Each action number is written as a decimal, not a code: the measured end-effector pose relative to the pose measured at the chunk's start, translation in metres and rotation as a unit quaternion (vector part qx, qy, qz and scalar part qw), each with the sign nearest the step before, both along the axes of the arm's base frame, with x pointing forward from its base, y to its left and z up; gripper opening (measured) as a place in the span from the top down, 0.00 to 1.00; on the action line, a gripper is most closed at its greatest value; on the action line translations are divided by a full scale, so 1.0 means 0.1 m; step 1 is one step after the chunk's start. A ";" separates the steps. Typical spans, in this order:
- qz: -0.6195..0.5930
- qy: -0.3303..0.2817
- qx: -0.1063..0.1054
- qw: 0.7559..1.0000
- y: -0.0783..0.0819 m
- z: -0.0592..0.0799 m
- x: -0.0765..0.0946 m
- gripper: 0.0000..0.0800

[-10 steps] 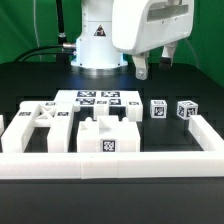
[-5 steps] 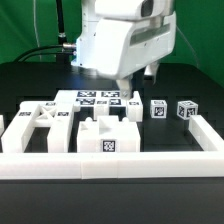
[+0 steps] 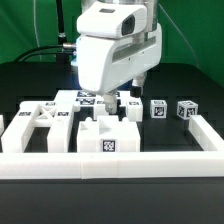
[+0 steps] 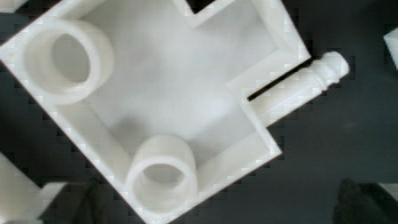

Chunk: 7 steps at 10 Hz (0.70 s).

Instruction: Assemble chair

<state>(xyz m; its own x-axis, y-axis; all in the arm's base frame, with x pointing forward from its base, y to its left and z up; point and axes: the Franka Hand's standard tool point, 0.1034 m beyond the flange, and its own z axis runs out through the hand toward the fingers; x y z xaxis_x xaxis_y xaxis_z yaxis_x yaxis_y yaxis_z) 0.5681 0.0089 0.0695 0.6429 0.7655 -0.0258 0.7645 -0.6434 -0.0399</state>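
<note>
Gripper [image 3: 120, 97] hangs low over the middle of the table [image 3: 30, 85], just above the cluster of white chair parts. Jaws stand wide, but not fully open. Nothing shows between them and nothing is lifted, so I read it as empty-handed. The fingertips are hard to make out in the wrist view. Directly below, filling the wrist view, lies a white panel [image 4: 178, 105]. It is flat, face up, with a raised rim and two round collars, one [image 4: 63, 55] at one corner and the other [image 4: 160, 175] at the next corner along the same edge. A ribbed peg [image 4: 306, 82] lies just beside the opposite edge; I cannot tell whether it touches. In the exterior view I take this panel to be the blocky piece [image 3: 105, 128] at centre, between the marker board [image 3: 92, 97] behind it and the border rail [image 3: 110, 162] along the table's front edge. The match is likely but not certain. The key relation is that the panel sits straight under the gripper, so the approach is downward, not sideways. Its edges, and the line joining the two collars, run askew to the wrist camera's frame. Judgement: the wrist probably needs turning before the jaws can square onto a rim or edge. Other parts lie clear of this. The cross-braced side [image 3: 40, 115] is toward the exterior view's left. Two tagged blocks [image 3: 158, 108] [image 3: 187, 108] are toward its right, near the rail's side arm.
</note>
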 end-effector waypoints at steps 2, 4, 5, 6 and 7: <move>-0.075 0.001 -0.003 0.997 0.01 -0.01 0.00 0.19; -0.129 0.004 0.001 0.992 0.01 -0.11 0.01 0.19; -0.159 -0.007 0.004 0.987 0.00 -0.11 0.06 0.19; -0.194 -0.006 0.003 0.981 0.03 -0.11 0.05 0.19; -0.219 -0.005 0.003 0.976 0.03 -0.11 0.05 0.19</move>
<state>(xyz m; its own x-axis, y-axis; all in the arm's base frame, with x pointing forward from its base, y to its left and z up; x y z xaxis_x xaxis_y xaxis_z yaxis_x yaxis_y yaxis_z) 0.5734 0.0123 0.0586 0.9082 0.4183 -0.0140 0.4175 -0.9079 -0.0388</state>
